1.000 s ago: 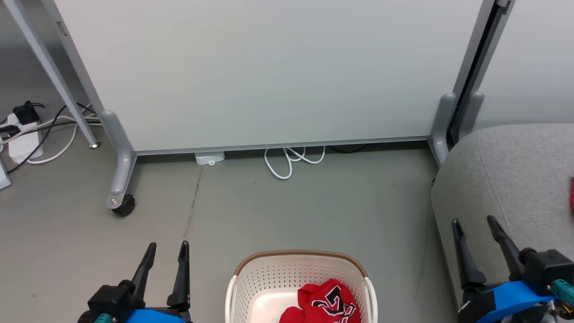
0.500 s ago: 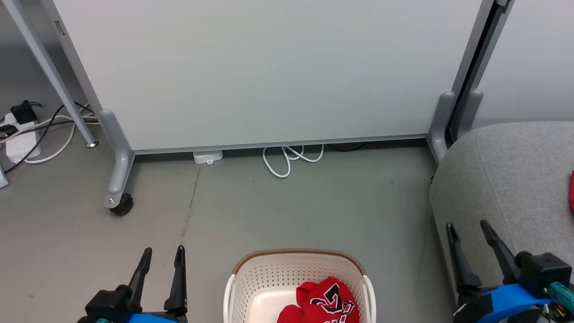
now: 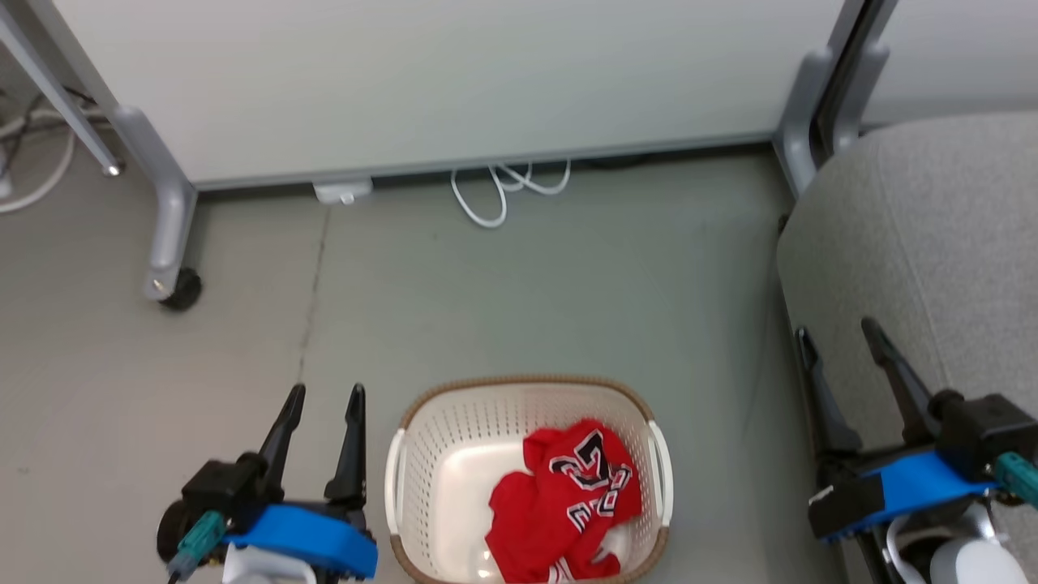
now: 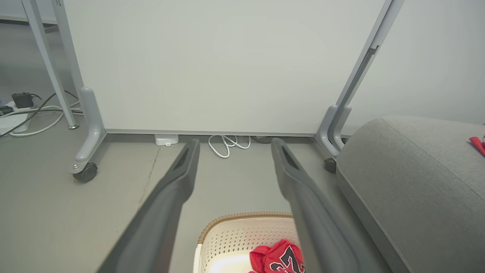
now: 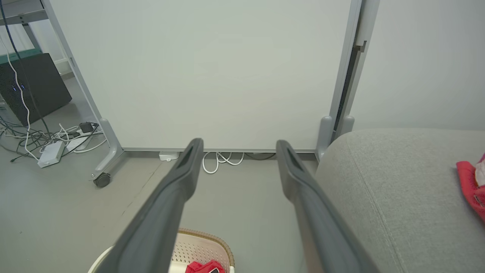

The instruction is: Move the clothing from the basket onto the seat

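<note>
Head view. The left tool [image 3: 327,391] is at lower left over the grey floor [image 3: 486,284], fingers spread apart, nothing between them. The right tool [image 3: 836,328] is at lower right, fingers also spread and empty, in front of the near edge of the seat [image 3: 916,227]. The basket [image 3: 527,380] stands on the floor between the two tools, just beside the left one. The numbered garment [image 3: 568,495] lies crumpled inside it, toward the right wall, black white-edged numerals facing up. The basket bottom to the garment's left is bare. A pale partition panel [image 3: 446,73] on castered feet stands behind, with a looped white cable [image 3: 486,195] under its lower edge.

Left wrist view. The left tool [image 4: 235,141] has both fingers wide open, gripping nothing. The basket [image 4: 246,218] rim sits low between them, with the numbered garment [image 4: 280,258] partly behind the right-hand finger. The seat [image 4: 409,178] is at right. A second red garment [image 4: 478,144] lies on top of it at the frame edge.

Right wrist view. The right tool [image 5: 239,141] is open and empty. The basket [image 5: 206,239] is at the bottom edge, with a bit of red cloth showing in it. The second red garment [image 5: 470,185] rests on the seat [image 5: 386,182] at far right, well apart from the fingers. A power strip [image 5: 49,153] and a tangle of cables lie on the floor at left.
</note>
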Controlling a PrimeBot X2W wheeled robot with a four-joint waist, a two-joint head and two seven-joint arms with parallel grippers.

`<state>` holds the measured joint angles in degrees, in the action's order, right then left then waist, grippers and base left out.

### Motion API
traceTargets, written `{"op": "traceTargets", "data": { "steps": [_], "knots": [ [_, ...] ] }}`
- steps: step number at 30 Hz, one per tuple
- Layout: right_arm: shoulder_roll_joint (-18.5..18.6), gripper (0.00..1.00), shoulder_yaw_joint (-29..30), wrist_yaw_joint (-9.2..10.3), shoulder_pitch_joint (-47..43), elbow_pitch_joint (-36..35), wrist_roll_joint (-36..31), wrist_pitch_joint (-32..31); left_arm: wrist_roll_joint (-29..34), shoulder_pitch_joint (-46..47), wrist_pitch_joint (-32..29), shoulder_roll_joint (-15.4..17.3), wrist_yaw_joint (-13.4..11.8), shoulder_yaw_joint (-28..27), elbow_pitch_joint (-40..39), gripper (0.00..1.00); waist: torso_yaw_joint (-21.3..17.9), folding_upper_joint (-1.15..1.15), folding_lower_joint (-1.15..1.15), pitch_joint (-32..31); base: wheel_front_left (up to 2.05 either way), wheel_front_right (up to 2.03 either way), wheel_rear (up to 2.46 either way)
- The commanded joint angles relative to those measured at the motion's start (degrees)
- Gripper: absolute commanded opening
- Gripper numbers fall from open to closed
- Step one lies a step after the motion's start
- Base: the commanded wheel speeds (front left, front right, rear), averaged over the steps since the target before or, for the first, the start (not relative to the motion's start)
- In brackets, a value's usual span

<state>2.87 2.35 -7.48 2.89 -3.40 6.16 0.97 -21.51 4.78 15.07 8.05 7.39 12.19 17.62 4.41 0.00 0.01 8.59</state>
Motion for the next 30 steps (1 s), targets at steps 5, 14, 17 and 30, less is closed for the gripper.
{"op": "traceTargets", "data": {
  "steps": [5, 14, 17, 30],
  "knots": [
    [0.03, 1.0, -1.05, -0.02, 5.26, -2.13, -0.8, 0.16, -0.38, 7.6, 0.15, 0.39, 0.09, 3.97, 3.21, 1.0, -3.96, 0.0, -0.01, 13.42, 0.0, 0.0, 0.0],
    [0.01, 1.0, -2.69, -0.02, 13.19, -4.37, -1.74, 1.85, -5.13, 23.24, -0.48, 2.76, 0.09, 15.3, 15.13, 1.0, -9.23, 0.0, -0.01, 27.28, 0.0, 0.0, 0.0],
    [0.0, 1.0, -2.9, -0.02, 14.8, -4.75, -1.52, 2.8, -7.17, 27.57, -1.39, 3.38, 0.09, 18.88, 19.1, 1.0, -10.94, 0.0, -0.01, 30.85, 0.0, 0.0, 0.0],
    [-0.01, 1.0, -7.76, -0.02, 17.87, -4.48, 1.3, 6.6, -15.23, 40.01, -9.74, 3.29, 0.09, 27.09, 35.24, 1.0, -16.68, 0.0, -0.01, 40.71, 0.0, 0.0, 0.0]
  ]
}}
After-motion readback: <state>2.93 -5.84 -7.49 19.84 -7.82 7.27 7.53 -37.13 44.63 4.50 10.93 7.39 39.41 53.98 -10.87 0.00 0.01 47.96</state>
